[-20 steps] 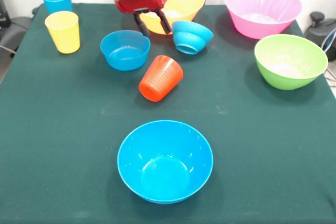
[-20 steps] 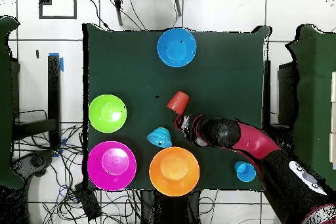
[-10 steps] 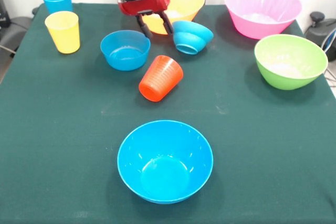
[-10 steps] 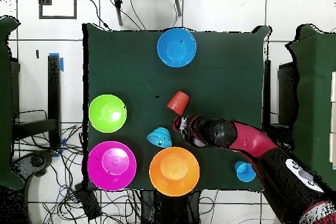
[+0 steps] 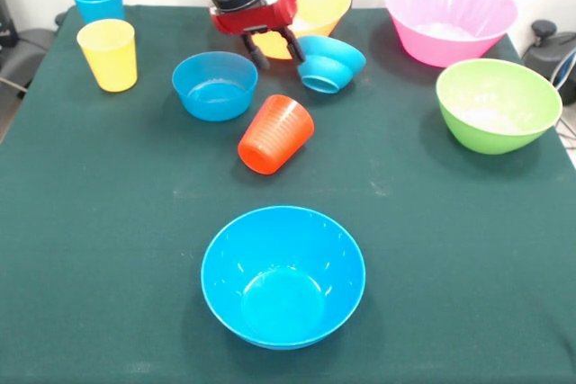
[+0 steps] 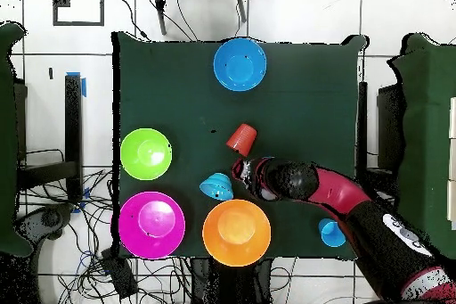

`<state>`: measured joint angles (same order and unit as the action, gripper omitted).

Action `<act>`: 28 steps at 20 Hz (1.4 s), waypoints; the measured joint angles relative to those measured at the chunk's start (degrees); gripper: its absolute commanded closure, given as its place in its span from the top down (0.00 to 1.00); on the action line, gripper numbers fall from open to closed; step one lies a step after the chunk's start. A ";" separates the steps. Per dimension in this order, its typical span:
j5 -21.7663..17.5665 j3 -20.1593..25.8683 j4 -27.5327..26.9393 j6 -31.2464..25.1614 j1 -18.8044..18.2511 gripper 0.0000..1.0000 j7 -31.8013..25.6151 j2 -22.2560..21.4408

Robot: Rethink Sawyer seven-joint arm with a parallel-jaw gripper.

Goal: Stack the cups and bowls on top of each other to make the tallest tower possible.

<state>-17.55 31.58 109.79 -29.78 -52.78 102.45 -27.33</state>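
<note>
The tool point(image 5: 274, 47), two dark fingers spread apart with nothing between them, hangs at the rim of the small ridged blue bowl point(image 5: 328, 63), and that bowl serves as the landmark here. It lies tipped on its side on the tabletop point(image 5: 432, 249), its stepped foot turned toward the front view's camera and its mouth facing up and away toward the yellow-orange bowl point(image 5: 310, 2) just behind it. In the front view the bowl sits just to the right of the tool, one finger appearing to touch or nearly touch its rim; whether there is real contact I cannot tell. The overhead view agrees: the tool point(image 6: 244, 174) is beside the tipped bowl point(image 6: 216, 186), with the orange-red ribbed cup point(image 6: 240, 138), also on its side, on the tool's other flank. A grasp would likely have to take the raised rim edge, since the bowl's axis is tilted rather than upright. The bowl is glossy sky blue, with ridged bands round its outside. On the tool's side of the landmark stands another small blue bowl point(image 5: 214, 85), upright; beyond the landmark's opposite side are the pink bowl point(image 5: 450, 17) and green bowl point(image 5: 497, 103). No tower exists yet; every piece sits alone.
</note>
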 measured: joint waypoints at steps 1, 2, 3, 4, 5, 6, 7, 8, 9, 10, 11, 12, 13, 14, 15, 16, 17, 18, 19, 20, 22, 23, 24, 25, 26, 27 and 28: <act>0.00 0.12 -0.01 -0.82 -0.21 1.00 0.00 0.31; 0.00 0.17 -0.01 -1.20 -0.30 1.00 0.00 0.38; 0.00 0.21 -0.01 -1.42 -0.34 1.00 0.00 0.41; 0.00 0.29 -0.01 -1.92 -0.45 1.00 0.00 0.43; 0.00 0.40 -0.01 -2.47 -0.57 1.00 0.00 0.40; 0.00 0.50 -0.01 -3.02 -0.69 1.00 0.00 0.34; -0.01 0.63 0.00 -3.50 -0.83 1.00 0.00 0.23; 0.00 0.82 -0.01 -3.92 -1.07 1.00 0.00 0.05; 0.00 0.90 -0.01 -4.04 -1.21 1.00 0.00 -0.03; -0.01 1.06 -0.01 -4.17 -1.47 1.00 0.00 -0.15; -0.01 1.22 -0.01 -4.25 -1.80 1.00 0.00 -0.28; -0.01 1.51 -0.01 -4.33 -2.33 1.00 0.00 -0.46; -0.01 1.68 0.00 -4.38 -2.65 1.00 0.00 -0.60; -0.01 1.91 0.00 -4.39 -3.05 1.00 0.00 -0.81; -0.01 2.15 -0.01 -4.56 -3.48 1.00 0.00 -1.18; -0.02 2.25 0.00 -4.78 -3.72 1.00 0.00 -1.48; 0.00 2.30 -0.02 -5.22 -3.91 1.00 0.00 -1.92; -0.02 2.29 0.00 -5.57 -3.94 1.00 0.00 -2.18; -0.02 2.30 -0.01 -5.95 -3.90 1.00 0.00 -2.39; -0.01 2.30 -0.01 -6.22 -3.84 1.00 0.00 -2.53; -0.04 2.29 -0.26 -7.29 -3.01 1.00 0.00 -2.89; -0.04 2.29 -0.46 -7.45 -2.44 1.00 0.00 -2.88; -0.03 2.29 -0.60 -7.45 -2.04 1.00 0.00 -2.88; -0.02 2.29 -0.73 -7.45 -1.64 1.00 0.00 -2.88; -0.02 2.30 -0.97 -7.44 -0.85 1.00 0.00 -2.85; -0.02 2.31 -1.07 -7.44 -0.46 1.00 0.00 -2.84; -0.02 2.30 -1.19 -7.44 0.18 1.00 0.00 -2.84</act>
<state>-17.57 33.89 108.60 -37.22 -52.60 102.45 -30.17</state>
